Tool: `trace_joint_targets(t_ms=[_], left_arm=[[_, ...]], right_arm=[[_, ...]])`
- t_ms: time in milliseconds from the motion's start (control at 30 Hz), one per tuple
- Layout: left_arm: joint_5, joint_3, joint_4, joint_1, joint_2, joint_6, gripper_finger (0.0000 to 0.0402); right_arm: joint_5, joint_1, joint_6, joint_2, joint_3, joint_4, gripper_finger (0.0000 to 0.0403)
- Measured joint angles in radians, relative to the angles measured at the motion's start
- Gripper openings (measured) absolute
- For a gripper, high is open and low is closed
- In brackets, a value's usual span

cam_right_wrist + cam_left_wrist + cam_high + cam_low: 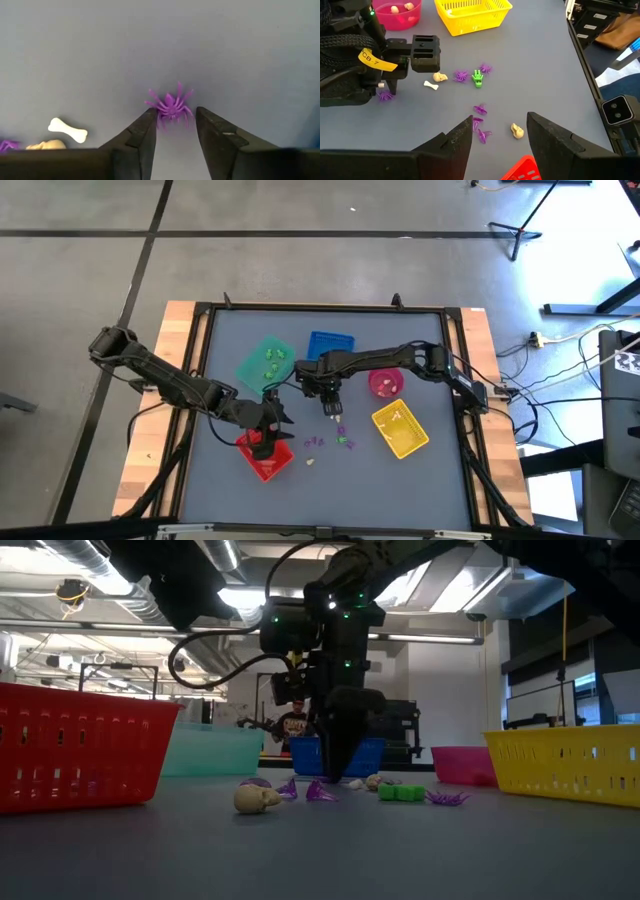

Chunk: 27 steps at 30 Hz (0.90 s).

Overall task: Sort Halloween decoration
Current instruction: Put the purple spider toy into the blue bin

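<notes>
Right wrist view has the right hand open, fingers straddling a purple spider on the bench. Left hand hangs open over the red tray.

Trinkets lie loose on the grey table: purple spiders, a green figure, a white bone, two cream skulls, and some purple bits. More green ones are in the green tray.
</notes>
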Motion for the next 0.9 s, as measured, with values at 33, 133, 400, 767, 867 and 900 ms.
trace_joint_targets(t_ms=[33,133,400,767,867,900], left_arm=[[0.000,0.000,0.000,0.000,0.000,0.000,0.0170],[0.000,0.000,0.000,0.000,0.000,0.000,0.0170],[0.000,0.000,0.000,0.000,0.000,0.000,0.0170],[0.000,0.000,0.000,0.000,0.000,0.000,0.0170],[0.000,0.000,0.000,0.000,0.000,0.000,0.0170],[0.000,0.000,0.000,0.000,0.000,0.000,0.0170]], right_arm=[[-0.003,0.000,0.000,0.000,0.000,0.000,0.0128],[-0.004,0.000,0.001,0.000,0.000,0.000,0.0104],[-0.008,0.000,0.001,0.000,0.000,0.000,0.0061],[-0.008,0.000,0.001,0.000,0.000,0.000,0.0035],[-0.008,0.000,0.001,0.000,0.000,-0.001,0.0024],[-0.009,0.000,0.001,0.000,0.000,-0.001,0.0020]])
